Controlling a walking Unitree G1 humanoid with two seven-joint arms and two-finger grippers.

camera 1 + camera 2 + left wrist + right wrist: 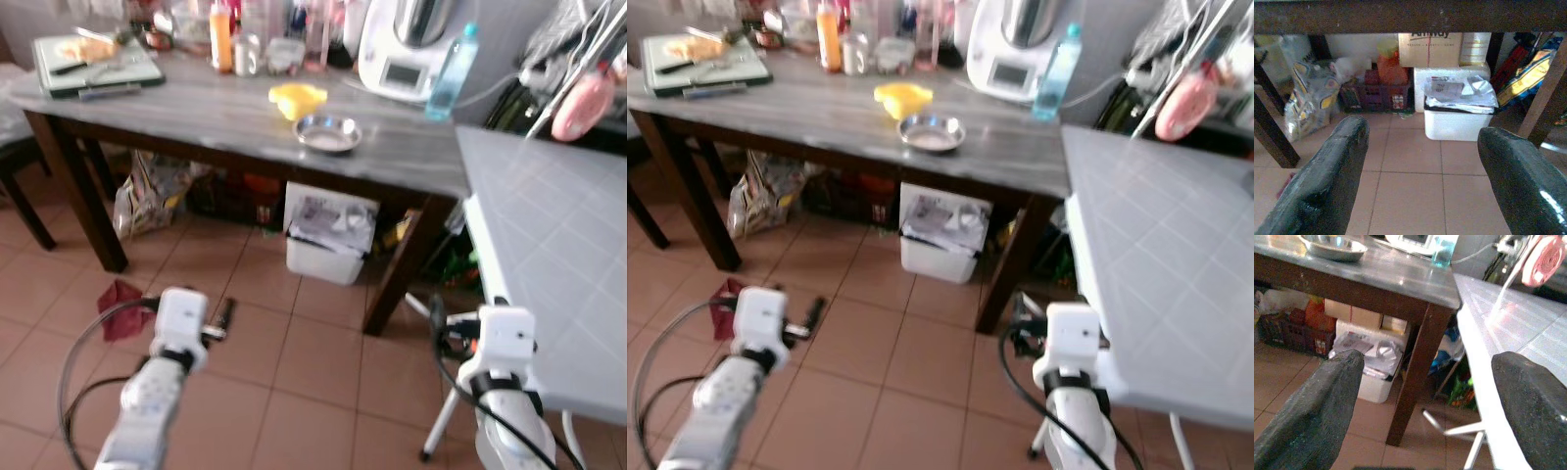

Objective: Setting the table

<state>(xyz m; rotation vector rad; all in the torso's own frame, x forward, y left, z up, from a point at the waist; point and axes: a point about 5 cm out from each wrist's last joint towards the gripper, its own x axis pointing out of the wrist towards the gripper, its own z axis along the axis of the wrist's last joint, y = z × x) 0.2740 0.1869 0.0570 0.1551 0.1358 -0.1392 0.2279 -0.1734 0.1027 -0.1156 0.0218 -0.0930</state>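
Terracotta tile floor (294, 362), grey-topped wooden table (196, 108)

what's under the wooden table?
Under the table: a white bin topped with papers, a patterned bag, a dark crate with an orange bag, and a cardboard box. The tabletop edge hides whatever sits further back.

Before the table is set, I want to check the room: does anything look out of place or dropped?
Yes. A red cloth lies crumpled on the floor tiles beside the table leg, as if dropped. On the table, the metal bowl and yellow cloth look normal.
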